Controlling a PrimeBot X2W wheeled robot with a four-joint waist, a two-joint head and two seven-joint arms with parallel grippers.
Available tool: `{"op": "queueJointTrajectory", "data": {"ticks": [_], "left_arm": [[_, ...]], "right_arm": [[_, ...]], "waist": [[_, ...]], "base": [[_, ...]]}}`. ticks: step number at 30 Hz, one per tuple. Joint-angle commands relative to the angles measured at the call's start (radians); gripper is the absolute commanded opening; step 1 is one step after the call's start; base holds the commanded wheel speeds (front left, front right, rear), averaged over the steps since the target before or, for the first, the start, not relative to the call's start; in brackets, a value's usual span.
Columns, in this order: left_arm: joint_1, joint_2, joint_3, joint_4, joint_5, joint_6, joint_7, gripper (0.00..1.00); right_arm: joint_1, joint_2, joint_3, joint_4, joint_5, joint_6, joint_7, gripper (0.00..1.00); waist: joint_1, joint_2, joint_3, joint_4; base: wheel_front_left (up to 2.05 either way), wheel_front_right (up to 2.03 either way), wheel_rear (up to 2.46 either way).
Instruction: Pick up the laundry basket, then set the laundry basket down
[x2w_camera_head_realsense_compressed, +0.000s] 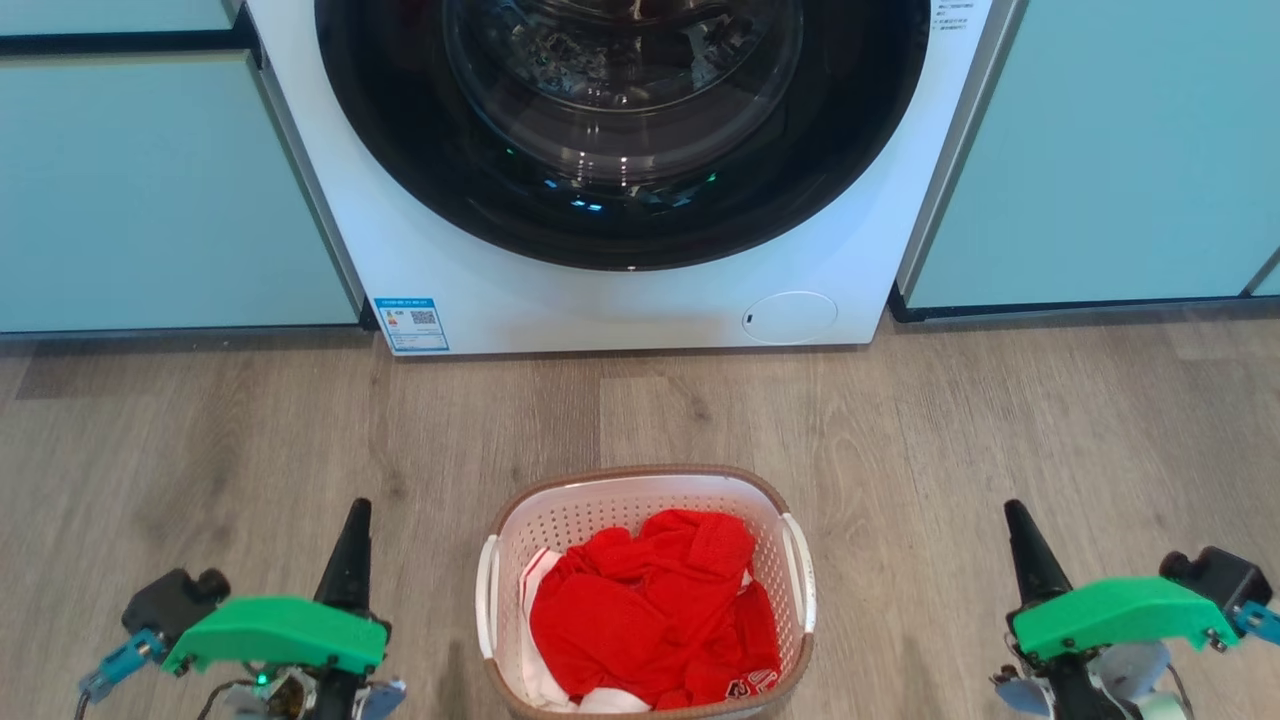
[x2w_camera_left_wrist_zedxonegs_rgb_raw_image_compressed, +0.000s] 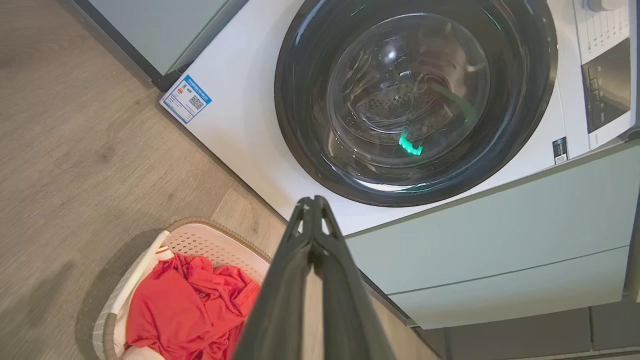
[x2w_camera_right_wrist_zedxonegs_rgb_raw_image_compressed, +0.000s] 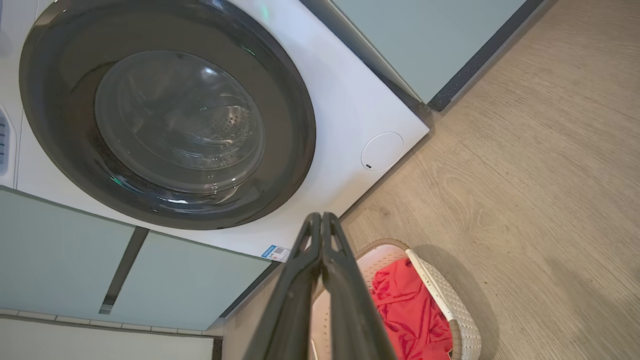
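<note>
Laundry basket upright, long axis parallel to washer.

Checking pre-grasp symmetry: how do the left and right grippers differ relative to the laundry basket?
The left gripper stands nearer the laundry basket than the right gripper. The left gripper rises nearly upright in the head view; the right gripper leans inward slightly more. Both are shut, empty, clear of the basket and point toward the washing machine.
</note>
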Motion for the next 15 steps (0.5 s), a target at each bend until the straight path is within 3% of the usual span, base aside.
{"op": "queueJointTrajectory", "data": {"ticks": [1, 15], "left_arm": [[-0.056, 0.016, 0.033, -0.028, -0.021, -0.011, 0.005, 0.00], [-0.077, 0.016, 0.073, -0.019, -0.167, -0.026, 0.045, 0.00]], "right_arm": [[-0.057, -0.014, 0.004, -0.028, 0.024, 0.003, 0.007, 0.00], [-0.074, -0.016, -0.026, -0.021, 0.173, 0.003, 0.046, 0.00]], "waist": [[-0.0001, 0.0000, 0.000, 0.000], [-0.0001, 0.0000, 0.005, -0.004]], "base": [[0.00, 0.00, 0.00], [0.00, 0.00, 0.00]]}}
